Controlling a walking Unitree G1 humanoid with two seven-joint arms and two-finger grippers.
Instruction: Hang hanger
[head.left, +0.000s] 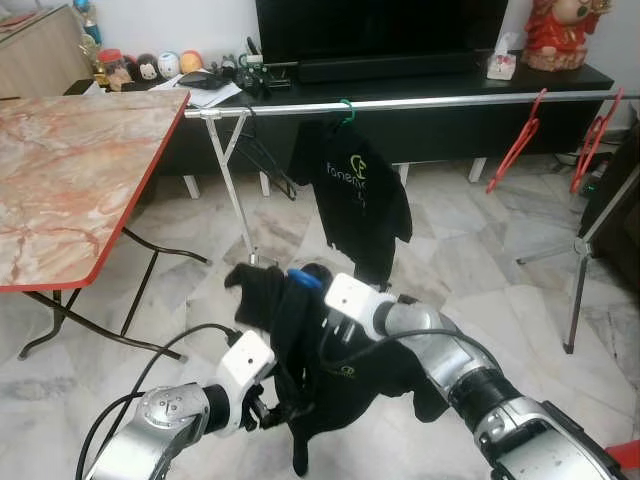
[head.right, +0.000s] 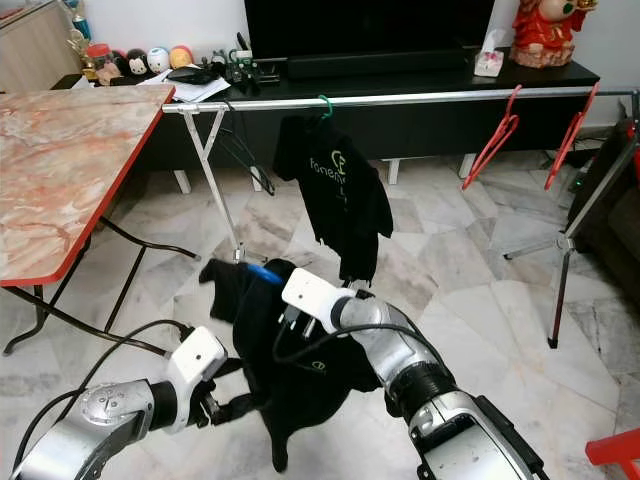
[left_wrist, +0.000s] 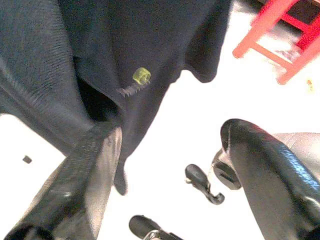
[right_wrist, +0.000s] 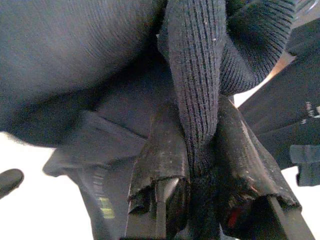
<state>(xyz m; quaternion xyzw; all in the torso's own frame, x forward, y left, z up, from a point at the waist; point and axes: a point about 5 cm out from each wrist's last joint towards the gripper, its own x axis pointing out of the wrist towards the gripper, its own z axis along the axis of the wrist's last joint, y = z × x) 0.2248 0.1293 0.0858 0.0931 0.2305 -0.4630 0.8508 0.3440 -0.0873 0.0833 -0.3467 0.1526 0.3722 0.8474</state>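
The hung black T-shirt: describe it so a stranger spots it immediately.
Find the long silver rail running in front of the dark TV cabinet. Near its middle hangs a black T-shirt on a green hook. Unlike the empty red hangers to its right, it carries clothing with pale lettering.

Held shirt (head.left: 330, 360): black cloth, matt; ribbed knit at the collar in the right wrist view.
Hung shirt (head.left: 358, 195): black matt cloth, pale print.
Rail (head.left: 450, 101): bright polished metal, smooth.
Red hangers (head.left: 515, 145): look like smooth plastic.
Table (head.left: 70, 170): glossy marble-pattern top, red edge.
Floor (head.left: 480, 270): pale marble-look tiles, slight sheen.
Right gripper (right_wrist: 197, 170): black fingers (right_wrist: 160, 150), worn, scuffed, pinching the knit.
Left gripper (left_wrist: 165, 165): black fingers (left_wrist: 92, 170), smooth, semi-gloss.
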